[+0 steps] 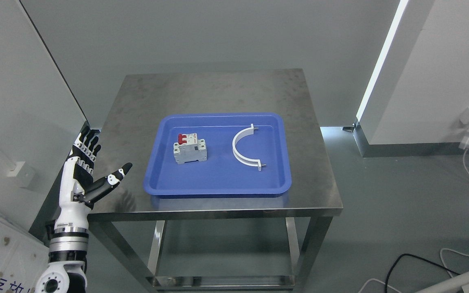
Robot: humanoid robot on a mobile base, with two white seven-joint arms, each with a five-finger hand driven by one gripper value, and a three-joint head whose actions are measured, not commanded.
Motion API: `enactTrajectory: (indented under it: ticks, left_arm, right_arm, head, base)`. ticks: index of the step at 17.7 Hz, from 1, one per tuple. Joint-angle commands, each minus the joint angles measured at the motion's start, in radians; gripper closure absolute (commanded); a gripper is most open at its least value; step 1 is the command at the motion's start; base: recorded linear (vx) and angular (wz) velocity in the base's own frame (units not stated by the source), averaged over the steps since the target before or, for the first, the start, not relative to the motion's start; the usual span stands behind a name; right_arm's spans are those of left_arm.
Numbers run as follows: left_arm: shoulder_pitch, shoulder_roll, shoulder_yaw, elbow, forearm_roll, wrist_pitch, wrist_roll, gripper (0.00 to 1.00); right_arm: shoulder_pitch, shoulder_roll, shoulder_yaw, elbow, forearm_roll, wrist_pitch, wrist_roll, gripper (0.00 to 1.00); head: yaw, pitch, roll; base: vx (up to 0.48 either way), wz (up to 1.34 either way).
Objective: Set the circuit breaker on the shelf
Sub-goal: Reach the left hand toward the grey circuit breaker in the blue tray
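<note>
A grey circuit breaker (pixel 189 148) with red switches stands in the left half of a blue tray (pixel 218 187) on a steel table (pixel 218 89). My left hand (pixel 92 162) is raised at the table's left edge, fingers spread and thumb pointing toward the tray, holding nothing. It is well to the left of the breaker and apart from it. My right arm does not show.
A white half-ring clamp (pixel 244 148) lies in the tray's right half. The table has a lower crossbar (pixel 218 278) near the floor. Walls stand close on the left and back. Cables (pixel 421 268) lie on the floor at the lower right.
</note>
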Motion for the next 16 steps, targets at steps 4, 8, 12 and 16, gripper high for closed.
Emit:
enactTrajectory:
  ticks: [4,8,12,16]
  left_arm:
    - [-0.017,0.017,-0.003,-0.007,0.000,-0.037,-0.209,0.00]
    - [-0.112,0.032,-0.044,0.008,-0.037,-0.014,-0.264,0.04]
    - [-0.216,0.155,-0.225,0.023,-0.158,0.190,-0.262,0.03]
    - [-0.275,0.164,-0.293,0.068,-0.305,0.235,-0.274,0.03]
  right_arm:
    - [0.000,-0.017,0.020,0.000,0.000,0.058,0.001,0.00]
    - [0.000,-0.017,0.020,0.000,0.000,0.058,0.001,0.00]
    - [0.000,-0.017,0.020,0.000,0.000,0.058,0.001,0.00]
    - [0.000,-0.017,0.020,0.000,0.000,0.058,0.001,0.00]
  head:
    - [0.0000,0.000,0.000]
    - [0.0000,0.000,0.000]
    - [0.0000,0.000,0.000]
    - [0.0000,0.000,0.000]
  base:
    - [0.000,0.00]
    - [0.000,0.00]
    - [0.000,0.00]
    - [0.000,0.00]
